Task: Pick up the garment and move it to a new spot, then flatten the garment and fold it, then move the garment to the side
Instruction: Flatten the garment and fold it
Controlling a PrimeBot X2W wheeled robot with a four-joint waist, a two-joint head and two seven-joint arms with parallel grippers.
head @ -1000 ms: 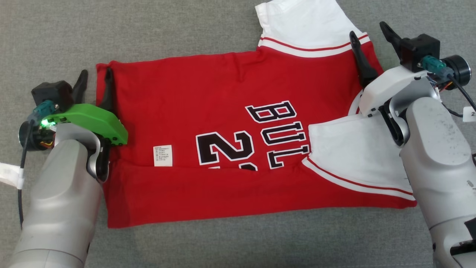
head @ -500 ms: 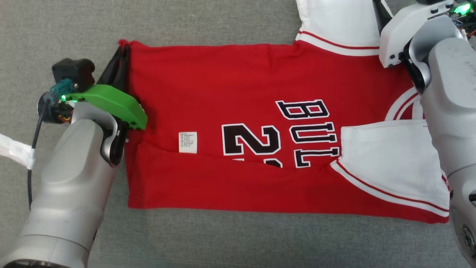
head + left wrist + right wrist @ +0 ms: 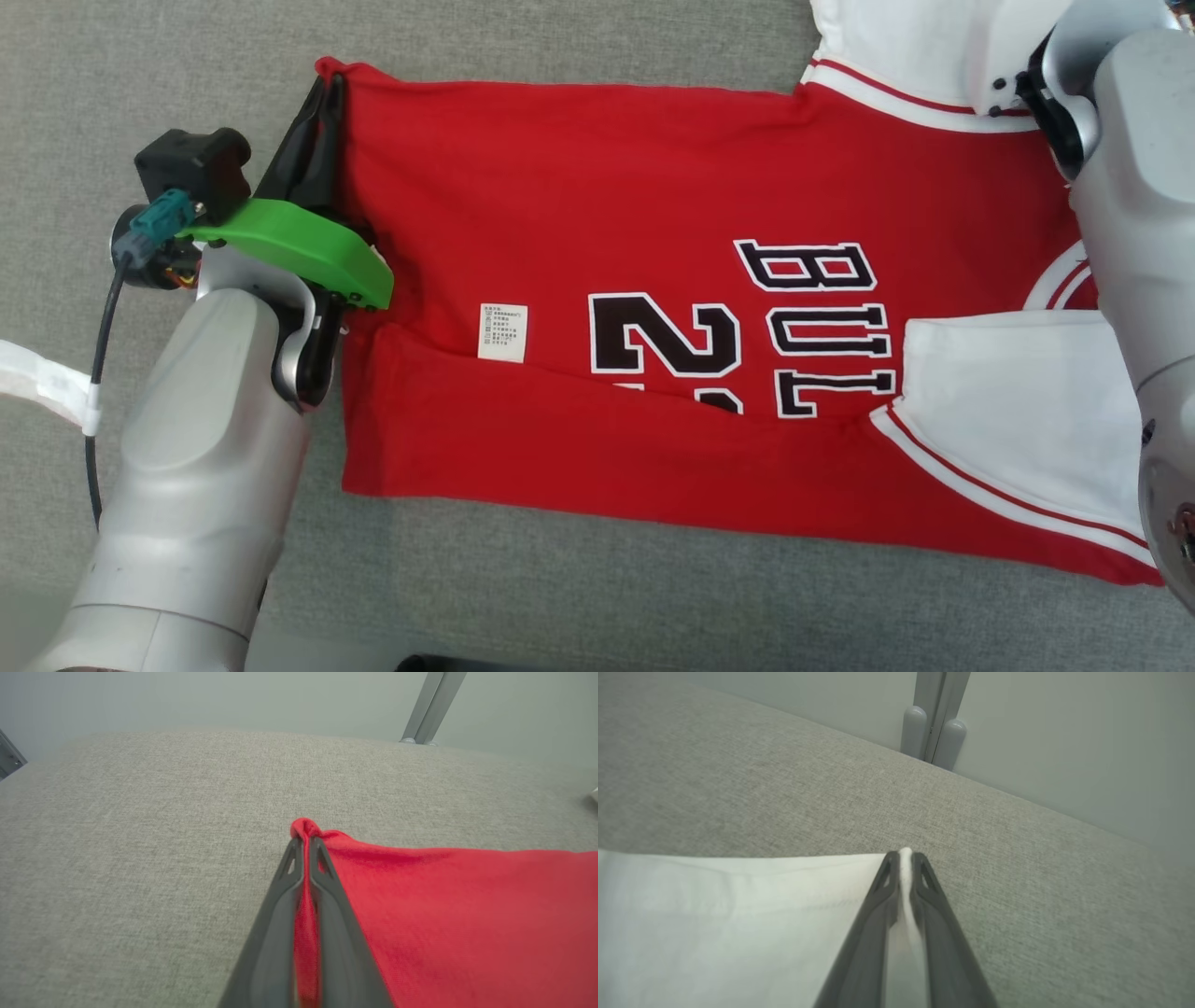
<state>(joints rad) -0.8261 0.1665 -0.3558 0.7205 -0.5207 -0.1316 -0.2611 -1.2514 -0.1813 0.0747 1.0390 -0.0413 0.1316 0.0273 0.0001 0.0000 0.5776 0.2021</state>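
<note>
garment [image 3: 579,177]: I read a red jersey, white sleeves with red-striped shoulder seams, black "BUL" and "2" print, small white label
state: near long edge folded over the print, near sleeve folded in
pose: flat, sideways, hem on my left
where: grey worktop [image 3: 168,56]

Left end effector [image 3: 327,89] at upper left, pinched tight on garment [image 3: 607,187] corner, left forearm [image 3: 205,448] below, right end effector [image 3: 903,856] clamped on garment's white edge.

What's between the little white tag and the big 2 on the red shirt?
Just bare red cloth of the shirt, with nothing on it. The head view shows the tag and the big 2 apart.
</note>
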